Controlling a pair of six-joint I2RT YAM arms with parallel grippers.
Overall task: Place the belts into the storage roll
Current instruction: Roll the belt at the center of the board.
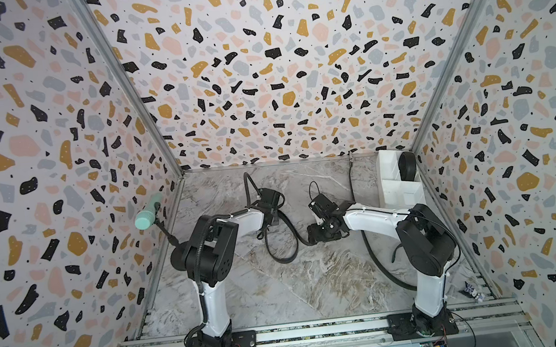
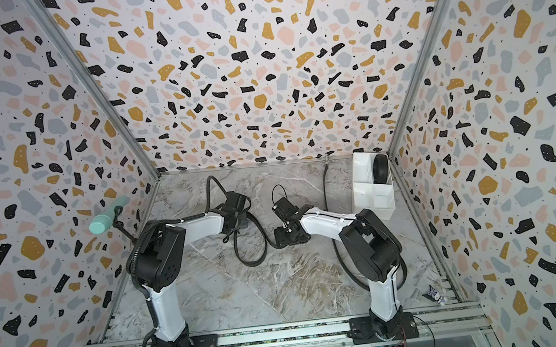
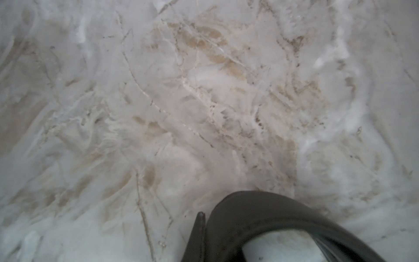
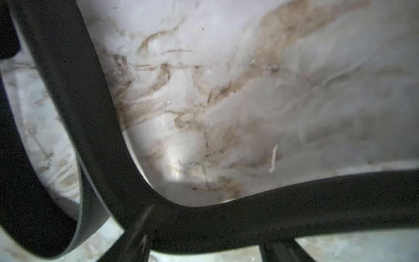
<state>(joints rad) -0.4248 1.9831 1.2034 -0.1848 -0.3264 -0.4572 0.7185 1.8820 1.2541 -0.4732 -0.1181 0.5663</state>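
Note:
A wide black belt point(image 1: 283, 259) loops across the marble floor between my two grippers. My left gripper point(image 1: 268, 215) is shut on one end of it; in the left wrist view the closed fingertips point(image 3: 200, 224) stand against the curved belt point(image 3: 260, 211). My right gripper point(image 1: 322, 232) is open at the belt's other end. There the belt point(image 4: 249, 217) crosses both spread fingers point(image 4: 136, 236). Another black belt point(image 1: 373, 259) runs along the floor under the right arm. A rolled belt point(image 1: 407, 166) sits in the far cell of the white storage roll point(image 1: 392, 184) at the back right.
A mint-green cylinder point(image 1: 147, 216) on a black stand leans at the left wall. A small patterned object point(image 1: 474, 292) lies at the front right corner. Patterned walls close in three sides, and aluminium rails point(image 1: 319, 330) run along the front.

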